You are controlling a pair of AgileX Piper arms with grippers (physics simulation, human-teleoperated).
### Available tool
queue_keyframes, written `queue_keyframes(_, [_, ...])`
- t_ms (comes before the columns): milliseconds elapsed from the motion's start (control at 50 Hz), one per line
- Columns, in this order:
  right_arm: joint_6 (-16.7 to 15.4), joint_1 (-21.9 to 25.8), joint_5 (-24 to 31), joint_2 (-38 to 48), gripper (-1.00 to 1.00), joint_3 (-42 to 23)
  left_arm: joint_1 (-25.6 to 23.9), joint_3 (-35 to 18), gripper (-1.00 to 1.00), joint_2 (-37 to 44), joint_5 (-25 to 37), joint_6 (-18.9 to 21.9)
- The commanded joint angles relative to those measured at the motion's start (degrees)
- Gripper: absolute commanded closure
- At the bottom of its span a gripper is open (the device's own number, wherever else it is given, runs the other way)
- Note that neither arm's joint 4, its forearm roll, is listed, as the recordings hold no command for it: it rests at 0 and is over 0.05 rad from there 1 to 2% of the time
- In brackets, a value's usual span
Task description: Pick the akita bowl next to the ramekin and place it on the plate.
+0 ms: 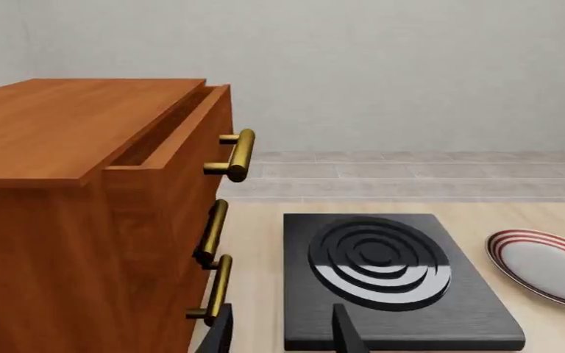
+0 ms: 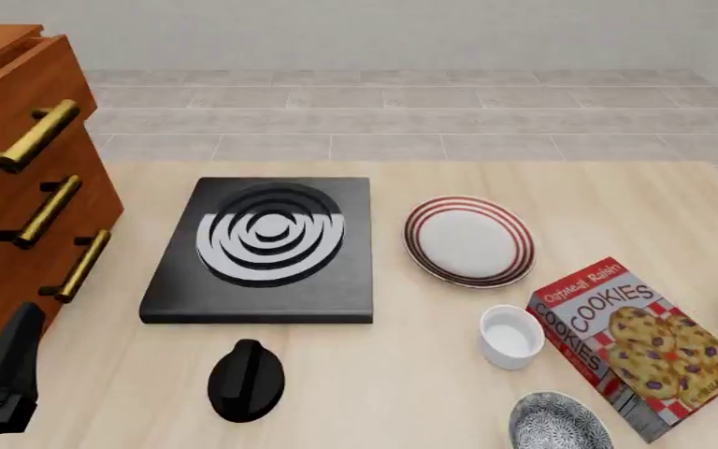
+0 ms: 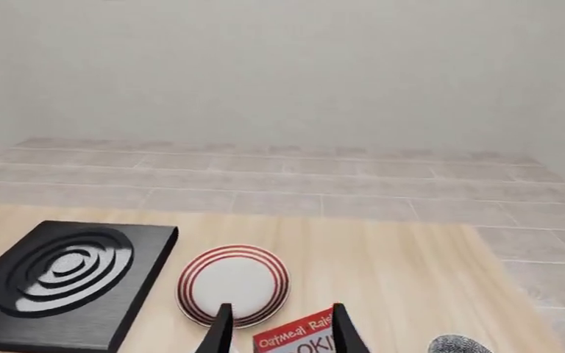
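step: reach, nothing held | right gripper (image 3: 277, 327) fingers spread, left gripper (image 1: 282, 331) likewise | akita bowl (image 2: 560, 422) at near table edge, just beside ramekin (image 2: 511, 335); plate (image 2: 469, 240) beyond | I descend over the rim, avoiding the cookie box (image 2: 639, 341).

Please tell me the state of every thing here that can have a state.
top drawer, slightly open
plate, empty
ramekin, upright, empty
akita bowl, upright, on the table
cookie box, lying flat
left gripper, open, empty
right gripper, open, empty
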Motion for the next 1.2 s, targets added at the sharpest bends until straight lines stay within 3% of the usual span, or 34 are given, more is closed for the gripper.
queue_keyframes(20, [-0.62,1.01,4.85,2.38,-1.00,-6.98,0.00,0.00,-1.00,0.00,0.00,0.00])
queue_keyframes(320, [-0.77,3.14,11.97,6.09,-1.00,-17.39,0.00,0.00,-1.00,0.00,0.00,0.00])
queue_keyframes(480, [-2.76,2.94,15.21,9.07,-1.00,-21.69,0.00,0.00,-1.00,0.00,0.00,0.00])
queue_keyframes(560, [-0.70,2.77,16.46,11.47,-1.00,-23.37,0.00,0.00,-1.00,0.00,0.00,0.00])
queue_keyframes(760, [-1.07,3.65,21.22,14.92,-1.00,-28.86,0.00,0.00,-1.00,0.00,0.00,0.00])
queue_keyframes(880, [-4.65,2.70,23.15,15.75,-1.00,-31.43,0.00,0.00,-1.00,0.00,0.00,0.00])
queue_keyframes(900, [-6.52,2.43,23.58,15.80,-1.00,-31.60,0.00,0.00,-1.00,0.00,0.00,0.00])
queue_keyframes(960, [-5.40,2.97,24.49,16.51,-1.00,-32.63,0.00,0.00,-1.00,0.00,0.00,0.00])
queue_keyframes(1000, [-6.74,2.39,25.80,17.03,-1.00,-34.00,0.00,0.00,-1.00,0.00,0.00,0.00])
queue_keyframes(1120, [-6.19,3.01,29.25,18.53,-1.00,-38.18,0.00,0.00,-1.00,0.00,0.00,0.00])
queue_keyframes(1200, [-3.86,4.08,32.60,20.18,-1.00,-41.90,0.00,0.00,-1.00,0.00,0.00,0.00])
